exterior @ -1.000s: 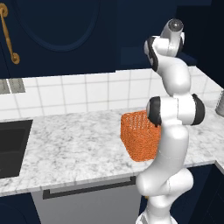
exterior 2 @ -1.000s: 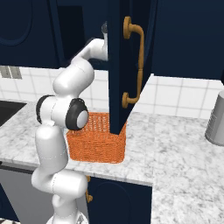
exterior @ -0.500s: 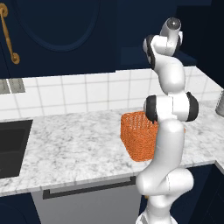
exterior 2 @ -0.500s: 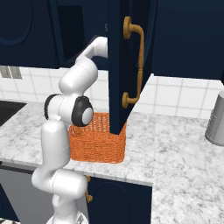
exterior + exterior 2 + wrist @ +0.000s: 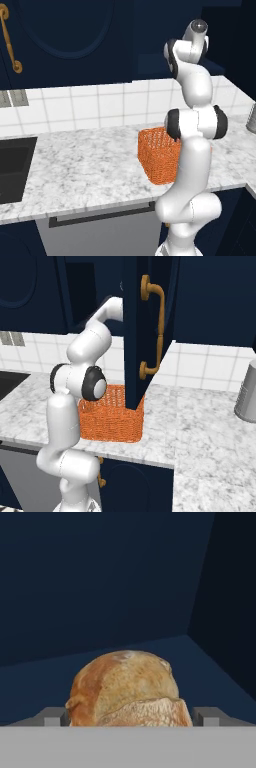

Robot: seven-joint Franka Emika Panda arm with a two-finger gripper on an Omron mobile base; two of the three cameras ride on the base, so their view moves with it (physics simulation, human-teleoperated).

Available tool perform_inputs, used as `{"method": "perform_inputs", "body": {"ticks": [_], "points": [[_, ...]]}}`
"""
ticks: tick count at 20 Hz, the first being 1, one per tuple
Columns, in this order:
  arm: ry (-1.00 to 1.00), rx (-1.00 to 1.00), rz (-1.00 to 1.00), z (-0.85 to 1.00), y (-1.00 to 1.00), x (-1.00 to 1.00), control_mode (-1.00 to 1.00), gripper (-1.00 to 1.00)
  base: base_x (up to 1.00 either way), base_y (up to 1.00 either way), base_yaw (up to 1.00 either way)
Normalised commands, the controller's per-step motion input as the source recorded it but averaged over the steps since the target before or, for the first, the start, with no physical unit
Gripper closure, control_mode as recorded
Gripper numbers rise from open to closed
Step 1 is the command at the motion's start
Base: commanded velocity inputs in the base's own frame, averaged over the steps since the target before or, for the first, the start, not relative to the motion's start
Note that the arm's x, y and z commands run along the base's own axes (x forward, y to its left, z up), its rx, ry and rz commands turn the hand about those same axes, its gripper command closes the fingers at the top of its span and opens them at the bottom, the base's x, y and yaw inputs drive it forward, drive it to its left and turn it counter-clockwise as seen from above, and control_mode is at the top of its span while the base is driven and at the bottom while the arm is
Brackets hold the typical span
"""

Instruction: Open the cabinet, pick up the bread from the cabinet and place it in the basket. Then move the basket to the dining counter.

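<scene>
Hand reached into open cabinet, I see bread right between two finger tips, one on each side. Whether fingers press loaf or stand just apart, I cannot tell. Bread sits on dark cabinet shelf. Cabinet door swung out, brass handle facing right base camera. Orange basket on marble desk below cabinet, beside arm.

The bread sat on the cabinet floor between the end effector fingers. Below, the basket stood on the bench, beneath the open door.
</scene>
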Motion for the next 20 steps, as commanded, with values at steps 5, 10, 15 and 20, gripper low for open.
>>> {"method": "perform_inputs", "body": {"ticks": [5,10,15,20], "points": [[-0.19,0.00,0.01,-0.24,0.20,0.00,-1.00,1.00,0.00,0.00,0.00],[-0.12,0.02,0.00,-0.03,0.03,-0.19,-1.00,1.00,0.00,0.00,0.00],[-0.06,0.00,0.00,0.38,0.47,-0.96,-1.00,1.00,0.00,0.00,0.00],[-0.16,0.00,-0.03,0.07,0.55,-1.00,-1.00,1.00,0.00,0.00,0.00]]}}
